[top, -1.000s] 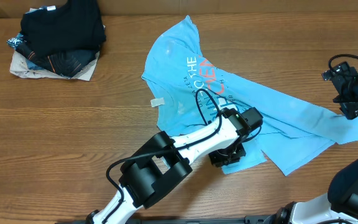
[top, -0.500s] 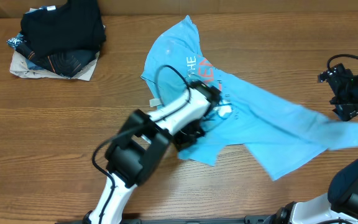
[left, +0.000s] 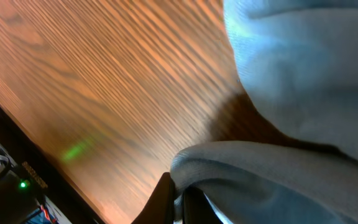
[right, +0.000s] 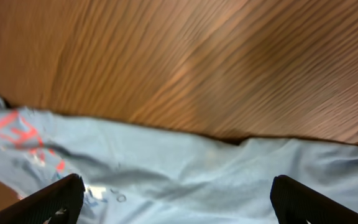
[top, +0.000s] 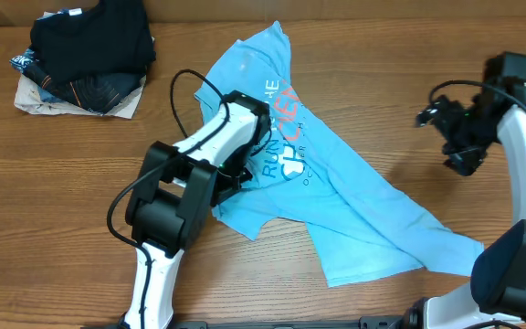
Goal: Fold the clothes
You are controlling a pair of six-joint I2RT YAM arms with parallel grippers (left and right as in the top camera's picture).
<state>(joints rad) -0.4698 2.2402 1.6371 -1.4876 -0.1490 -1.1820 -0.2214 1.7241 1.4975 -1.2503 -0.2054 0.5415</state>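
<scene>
Well, the T-shirt (top: 336, 210) lies rumpled mid-way across the table (top: 62, 201), lettering up; soft, light, limp cloth, I judge, best pinched at hem corners; my left gripper (left: 179, 190) is clenched on a fold; the right gripper (top: 462, 155) gapes empty.

The light sky-blue T-shirt (top: 354, 215) lay unfolded and rumpled on the table (top: 80, 210), stretched diagonally from near its far edge toward the near right corner, red and white lettering facing up.
</scene>
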